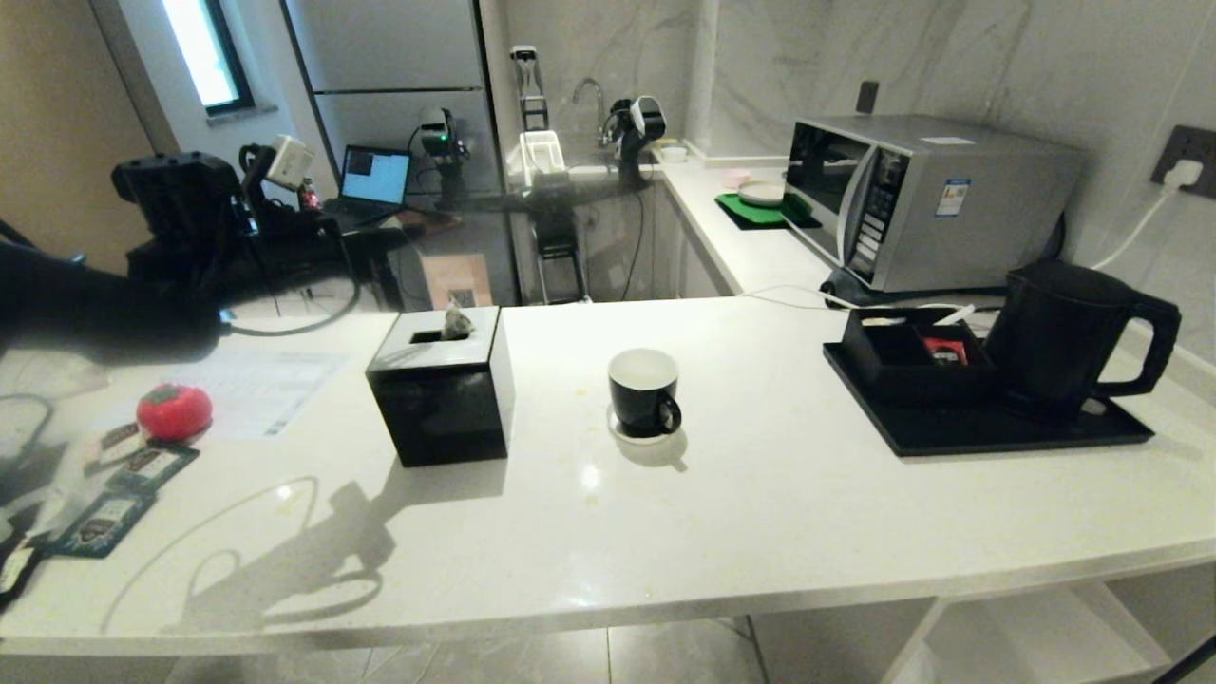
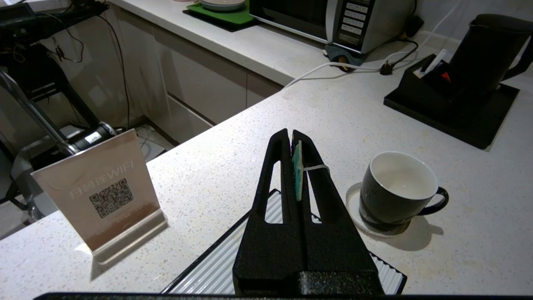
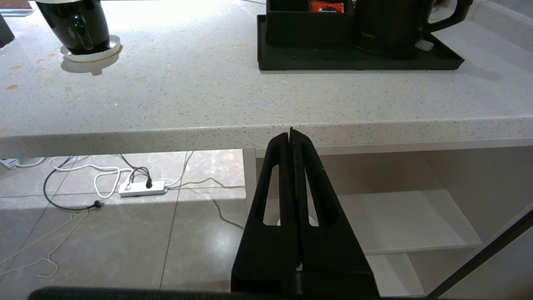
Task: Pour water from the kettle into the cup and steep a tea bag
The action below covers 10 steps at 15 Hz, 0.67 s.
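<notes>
L tool (image 2: pixel 291 137) clenched on small green-white tag w/ string, poised above tissue box (image 1: pixel 440 385). Cup (image 2: pixel 397 191) on saucer, just beside tool tip, toward kettle (image 2: pixel 485 50) side; mouth up, empty. Tea bag itself seems visible at tissue box slot. R tool (image 3: pixel 290 135) clamped shut, empty, parked below desk (image 3: pixel 208 104) edge. L arm nearer cup.

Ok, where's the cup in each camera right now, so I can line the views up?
Head view: the cup stands mid-counter on its saucer, between the tissue box and the black tray.
Left wrist view: beside the shut left gripper, handle toward the tray.
Right wrist view: at the upper corner, only its lower part showing.
Shared landmark: the kettle on the black tray.
</notes>
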Tool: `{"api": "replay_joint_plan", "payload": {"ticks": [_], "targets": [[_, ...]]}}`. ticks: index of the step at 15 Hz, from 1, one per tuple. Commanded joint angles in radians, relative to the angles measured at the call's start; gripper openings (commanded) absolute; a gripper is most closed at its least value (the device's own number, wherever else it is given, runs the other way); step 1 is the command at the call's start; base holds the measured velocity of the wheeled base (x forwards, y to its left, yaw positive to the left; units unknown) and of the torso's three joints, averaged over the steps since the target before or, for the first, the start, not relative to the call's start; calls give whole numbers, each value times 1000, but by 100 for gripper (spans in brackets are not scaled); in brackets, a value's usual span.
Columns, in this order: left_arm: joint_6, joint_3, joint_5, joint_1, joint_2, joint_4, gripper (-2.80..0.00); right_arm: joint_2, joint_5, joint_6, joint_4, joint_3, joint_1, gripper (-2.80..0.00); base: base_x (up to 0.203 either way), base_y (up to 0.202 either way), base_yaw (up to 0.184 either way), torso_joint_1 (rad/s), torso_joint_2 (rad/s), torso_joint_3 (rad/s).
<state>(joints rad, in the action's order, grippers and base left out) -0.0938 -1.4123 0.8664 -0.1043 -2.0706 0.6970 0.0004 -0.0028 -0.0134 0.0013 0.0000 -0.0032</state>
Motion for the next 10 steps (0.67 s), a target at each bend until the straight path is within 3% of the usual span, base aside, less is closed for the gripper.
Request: {"api": "replay_joint_plan", "payload": {"ticks": [1,10], "targets": [[-1,0,8,-14,7,3,-280,1,0,0,0,0,0,-280,0,0,0,0,0,0],[-1,3,13,-45,14,2,-280,1,0,0,0,0,0,-280,0,0,0,0,0,0]]}}
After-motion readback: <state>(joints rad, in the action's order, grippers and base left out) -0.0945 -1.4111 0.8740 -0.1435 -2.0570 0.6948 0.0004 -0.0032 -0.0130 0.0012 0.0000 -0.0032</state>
